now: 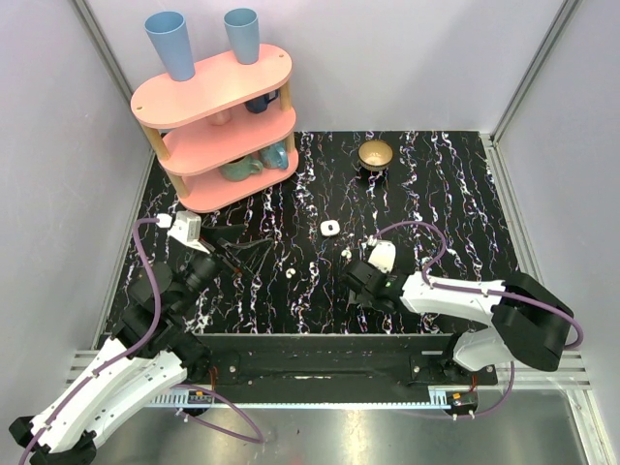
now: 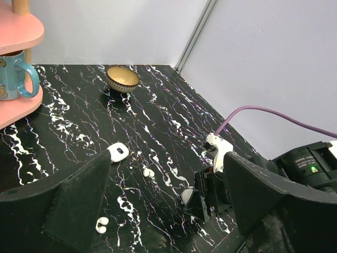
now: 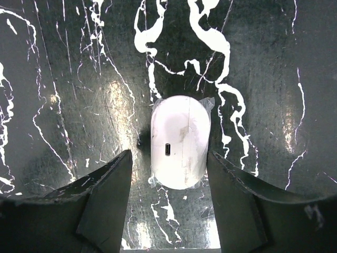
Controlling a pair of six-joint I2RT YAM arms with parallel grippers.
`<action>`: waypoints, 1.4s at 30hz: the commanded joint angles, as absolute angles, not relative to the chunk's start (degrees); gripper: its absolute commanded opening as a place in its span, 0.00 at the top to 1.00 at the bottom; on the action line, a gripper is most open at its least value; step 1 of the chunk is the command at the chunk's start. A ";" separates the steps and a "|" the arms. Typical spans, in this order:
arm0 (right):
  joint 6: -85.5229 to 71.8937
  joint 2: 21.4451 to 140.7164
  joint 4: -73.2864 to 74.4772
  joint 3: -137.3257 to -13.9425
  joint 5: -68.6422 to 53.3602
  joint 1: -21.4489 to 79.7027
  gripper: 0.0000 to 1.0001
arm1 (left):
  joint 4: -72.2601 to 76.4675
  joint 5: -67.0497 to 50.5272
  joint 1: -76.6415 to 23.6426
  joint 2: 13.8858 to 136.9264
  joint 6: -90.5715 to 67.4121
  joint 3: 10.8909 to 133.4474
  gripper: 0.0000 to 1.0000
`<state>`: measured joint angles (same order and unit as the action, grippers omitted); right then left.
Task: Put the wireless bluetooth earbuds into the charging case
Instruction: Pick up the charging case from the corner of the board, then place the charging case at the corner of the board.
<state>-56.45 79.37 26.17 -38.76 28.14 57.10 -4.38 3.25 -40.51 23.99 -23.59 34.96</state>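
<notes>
Black marbled table (image 1: pixel 436 194) w/ white veins, grey walls on three sides. Pink 3-tier shelf (image 1: pixel 213 92) stands at back L corner, two blue cups (image 1: pixel 170 44) upright on its top tier, mugs on the lower tiers. Gold bowl (image 1: pixel 376 155) sits at back, centre-right, well apart from everything else.

Charging case (image 3: pixel 179 142) lies flat on the table, closed, port side up, thin clear film showing round its edge. R gripper (image 3: pixel 169 154) is low over it, one finger each side. The jaws stand apart. Gap shows clearly on one side. Other finger sits v. close to the case; can't tell if it touches. Not clamped on it as far as the wrist view shows. From the top cam the case is hidden under the R gripper.

First earbud (image 2: pixel 149 172) lies loose on the table near the R gripper, on its bowl side. Second earbud (image 2: pixel 101 224) lies apart from it, mid-table, btwn the two arms. Small white piece (image 2: pixel 118 152) w/ a dark spot lies farther back twd the bowl; can't tell what it is.

L gripper (image 2: pixel 168 158) hangs above the table near the shelf foot, jaws spread wide, pointing twd the earbuds and R arm.
</notes>
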 commanded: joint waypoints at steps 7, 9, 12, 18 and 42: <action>-54.32 80.59 25.31 -39.81 28.56 56.60 0.37 | -3.08 3.08 -40.61 24.00 -23.73 36.21 0.07; -54.32 82.34 25.31 -40.25 28.74 56.60 0.39 | -3.25 3.25 -40.61 23.91 -23.73 36.21 0.07; -54.05 84.20 25.66 -41.57 28.83 56.60 0.46 | -3.25 3.16 -40.61 23.91 -23.73 36.39 0.07; -53.35 81.48 26.46 -42.19 28.56 56.60 0.73 | -3.78 3.34 -40.69 23.64 -23.64 36.65 0.07; -74.69 54.23 5.80 -17.15 -5.80 41.32 0.49 | -3.95 2.20 -40.61 24.52 -25.49 36.65 0.06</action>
